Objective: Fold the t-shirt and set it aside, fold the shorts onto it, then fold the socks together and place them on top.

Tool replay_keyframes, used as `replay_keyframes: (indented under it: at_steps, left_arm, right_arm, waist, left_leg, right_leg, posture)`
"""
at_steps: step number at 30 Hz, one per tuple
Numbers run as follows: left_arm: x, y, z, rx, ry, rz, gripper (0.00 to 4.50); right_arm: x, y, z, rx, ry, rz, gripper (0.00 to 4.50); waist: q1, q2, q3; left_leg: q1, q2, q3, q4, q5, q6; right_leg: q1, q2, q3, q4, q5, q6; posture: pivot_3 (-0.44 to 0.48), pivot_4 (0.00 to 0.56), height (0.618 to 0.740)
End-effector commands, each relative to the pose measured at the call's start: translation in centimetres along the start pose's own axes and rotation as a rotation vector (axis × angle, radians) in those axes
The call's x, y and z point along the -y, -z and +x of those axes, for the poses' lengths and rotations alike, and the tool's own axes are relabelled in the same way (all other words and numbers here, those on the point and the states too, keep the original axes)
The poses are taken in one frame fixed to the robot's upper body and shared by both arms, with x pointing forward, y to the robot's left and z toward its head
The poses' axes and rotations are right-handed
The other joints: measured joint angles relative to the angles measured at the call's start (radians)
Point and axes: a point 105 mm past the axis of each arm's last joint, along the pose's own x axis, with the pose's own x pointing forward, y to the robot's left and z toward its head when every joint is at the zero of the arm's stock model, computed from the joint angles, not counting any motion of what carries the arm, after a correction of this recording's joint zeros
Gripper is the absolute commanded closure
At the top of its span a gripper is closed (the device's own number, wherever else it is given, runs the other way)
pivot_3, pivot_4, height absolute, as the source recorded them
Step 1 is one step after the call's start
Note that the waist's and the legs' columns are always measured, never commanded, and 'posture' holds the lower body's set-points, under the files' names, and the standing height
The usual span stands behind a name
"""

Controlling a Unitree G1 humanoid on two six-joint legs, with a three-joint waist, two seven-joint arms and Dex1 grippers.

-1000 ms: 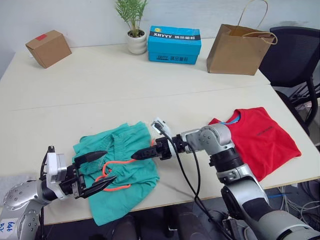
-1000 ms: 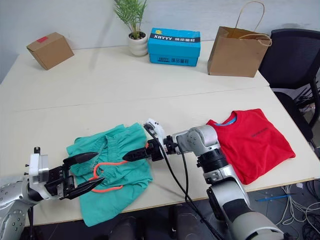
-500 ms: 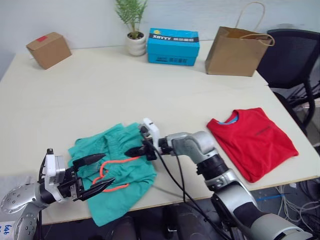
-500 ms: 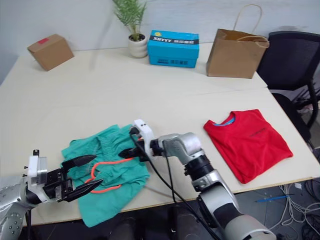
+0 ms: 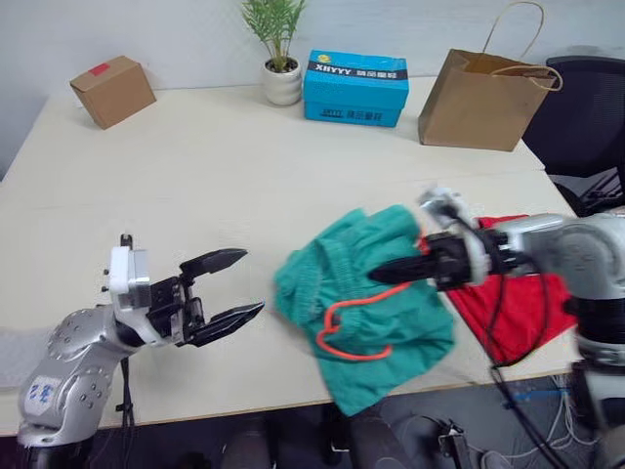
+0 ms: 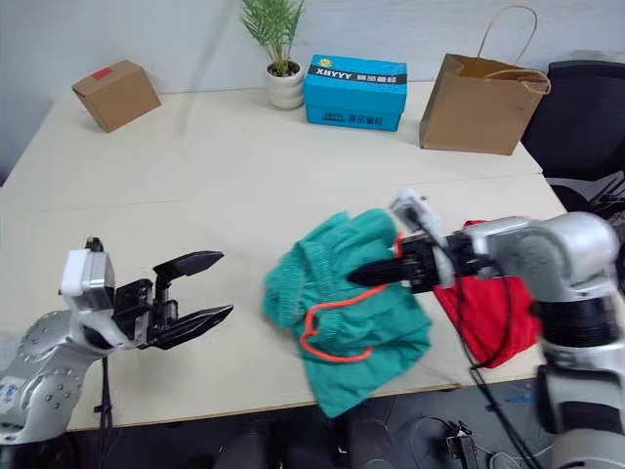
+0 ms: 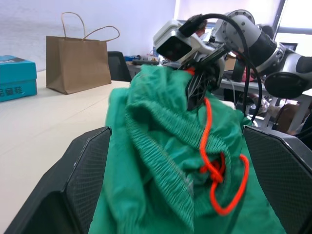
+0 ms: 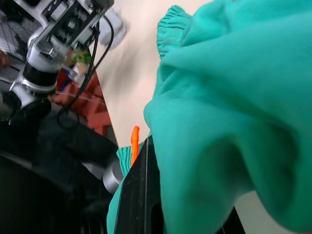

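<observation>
R gripper (image 5: pixel 383 275) pinched shut on shorts (image 5: pixel 366 313), bunched up left of t-shirt (image 5: pixel 518 313). L gripper (image 5: pixel 239 285) wide open, holding nothing, apart from shorts.

You see the shorts (image 5: pixel 376 293), teal-green with a gathered elastic waistband and a looping neon orange drawstring (image 5: pixel 342 327), hanging bunched from the right gripper near the table's front edge, one corner drooping over it. The t-shirt (image 5: pixel 513 303), bright red, lies flat just beside them on the robot's right, partly hidden by the right arm.
</observation>
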Motion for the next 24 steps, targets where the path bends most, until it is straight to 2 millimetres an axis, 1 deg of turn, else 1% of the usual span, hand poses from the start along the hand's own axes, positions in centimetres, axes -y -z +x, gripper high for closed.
replay_keyframes:
  at_steps: [1,3,5,8,9,10,12,13,16,18,19,22,24]
  left_arm:
    - [0.0,-0.3,0.8,0.040,0.029,-0.001,0.00]
    - [0.1,0.1,1.0,0.035,0.036,-0.009,0.00]
    - [0.2,0.5,1.1,0.026,0.041,-0.014,0.00]
    - [0.2,0.7,1.1,0.022,0.039,-0.019,0.00]
    - [0.2,0.8,1.1,0.025,0.037,-0.021,0.00]
    - [0.2,0.8,1.2,0.026,0.039,-0.027,0.00]
    - [0.4,0.8,1.1,0.023,0.040,-0.039,0.00]
    - [0.3,0.9,1.1,0.022,0.033,-0.048,0.00]
    - [-0.1,0.9,0.6,0.005,0.010,-0.039,0.00]
    - [-0.2,0.8,0.3,-0.005,0.002,-0.029,0.00]
    - [-0.2,0.6,0.2,-0.008,-0.001,-0.027,0.00]
    - [0.1,0.6,-0.1,-0.022,-0.006,-0.030,0.00]
    - [0.3,0.6,-0.3,-0.032,-0.007,-0.033,0.00]
  right_arm:
    - [-0.3,-2.0,-5.2,0.038,0.096,-0.080,4.48]
    - [0.1,-1.7,-8.0,0.003,0.188,-0.070,4.48]
    - [0.4,-1.2,-9.7,-0.032,0.236,-0.060,4.48]
    - [2.2,0.4,-13.0,-0.076,0.354,-0.011,4.48]
    - [2.9,0.9,-13.9,-0.090,0.397,-0.002,4.48]
    - [3.9,2.0,-15.0,-0.136,0.448,0.014,4.48]
    - [6.9,4.5,-17.4,-0.214,0.600,0.033,4.48]
    - [8.2,5.3,-18.0,-0.232,0.648,0.039,4.48]
    - [11.1,6.0,-18.0,-0.214,0.718,-0.016,4.48]
    - [12.3,7.2,-18.1,-0.253,0.748,-0.039,4.48]
    - [13.0,7.5,-18.1,-0.252,0.778,-0.065,4.48]
    - [14.1,7.4,-17.7,-0.195,0.815,-0.056,4.48]
    - [14.1,7.3,-17.2,-0.181,0.780,-0.032,4.48]
  waist:
    - [-0.001,0.000,0.001]
    - [-0.001,0.000,0.001]
    - [-0.001,0.001,0.001]
    - [-0.003,0.001,0.001]
    - [-0.003,0.001,0.001]
    - [-0.002,0.001,0.001]
    - [-0.001,0.001,0.001]
    - [-0.001,0.001,0.002]
    - [-0.006,0.003,0.003]
    - [-0.008,0.007,0.005]
    - [-0.007,0.008,0.006]
    - [-0.006,0.011,0.007]
    - [-0.006,0.012,0.008]
  left_leg:
    - [0.000,0.000,0.001,0.000,0.000,0.000]
    - [0.000,0.000,0.001,0.000,0.000,0.000]
    - [0.001,0.000,0.002,0.000,0.000,0.000]
    - [0.002,0.001,0.003,0.000,0.000,-0.001]
    - [0.001,0.001,0.003,0.001,0.000,-0.001]
    - [0.002,0.001,0.003,0.002,0.001,-0.001]
    - [0.002,0.001,0.003,0.003,0.001,-0.001]
    - [0.001,0.001,0.004,0.004,0.001,0.000]
    - [0.002,0.000,0.005,0.006,0.001,0.000]
    - [0.002,0.001,0.006,0.006,0.001,-0.001]
    - [0.003,0.001,0.006,0.007,0.001,-0.001]
    - [0.002,0.001,0.006,0.006,0.002,-0.002]
    - [0.002,0.001,0.006,0.007,0.002,-0.002]
  right_leg:
    - [0.000,0.000,0.001,0.000,0.000,0.000]
    - [0.000,0.001,0.001,-0.001,0.000,0.001]
    - [0.000,0.001,0.002,-0.001,0.000,0.001]
    - [0.000,0.002,0.003,-0.001,0.000,0.001]
    - [0.000,0.002,0.003,-0.001,0.000,0.001]
    - [0.000,0.002,0.004,0.000,0.000,0.001]
    - [0.000,0.002,0.004,0.000,0.000,0.001]
    - [0.000,0.002,0.004,0.000,0.000,0.001]
    - [0.000,0.002,0.006,0.001,0.001,0.001]
    - [0.000,0.002,0.006,0.003,0.001,0.001]
    - [0.000,0.003,0.006,0.004,0.001,0.001]
    - [0.000,0.003,0.006,0.004,0.001,0.001]
    - [0.000,0.003,0.006,0.005,0.001,0.001]
  posture:
    - [0.000,0.150,0.740]
    - [0.000,0.150,0.740]
    - [0.000,0.150,0.740]
    - [0.000,0.150,0.740]
    - [0.000,0.150,0.740]
    - [0.000,0.150,0.740]
    - [0.000,0.150,0.740]
    - [0.000,0.150,0.740]
    - [0.000,0.150,0.740]
    - [0.000,0.150,0.740]
    - [0.000,0.150,0.740]
    - [0.000,0.150,0.740]
    - [0.000,0.150,0.740]
